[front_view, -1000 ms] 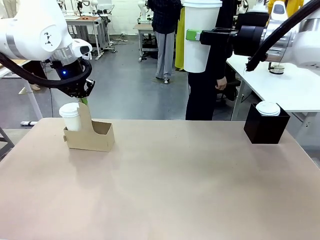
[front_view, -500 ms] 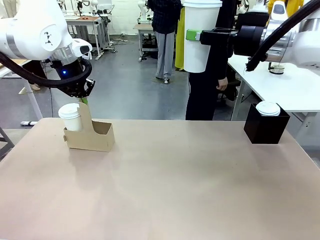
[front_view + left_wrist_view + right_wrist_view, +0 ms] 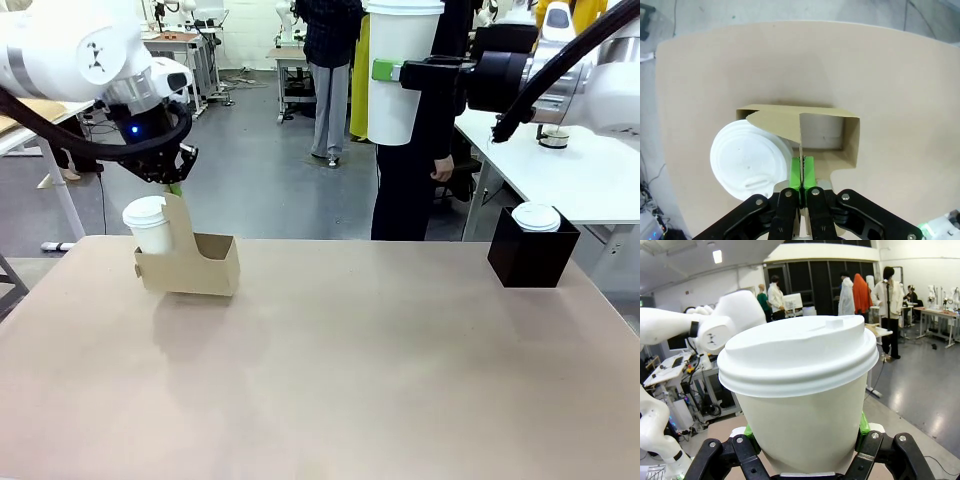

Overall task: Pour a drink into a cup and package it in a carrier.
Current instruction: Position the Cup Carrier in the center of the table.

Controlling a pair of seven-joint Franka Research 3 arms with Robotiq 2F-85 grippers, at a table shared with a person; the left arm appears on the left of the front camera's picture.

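Packaging is in hand: left gripper (image 3: 172,187) pinches shut on the carrier (image 3: 195,270) by its handle tab at upper left, a cup (image 3: 150,225) in its picture-left pocket, while right gripper (image 3: 395,71) clamps a second cup (image 3: 400,100) at top centre, which likely needs lowering into the empty pocket next.

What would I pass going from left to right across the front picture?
Carrier with a cup in its left pocket → big cup up in the air → black box with a white lid on top.
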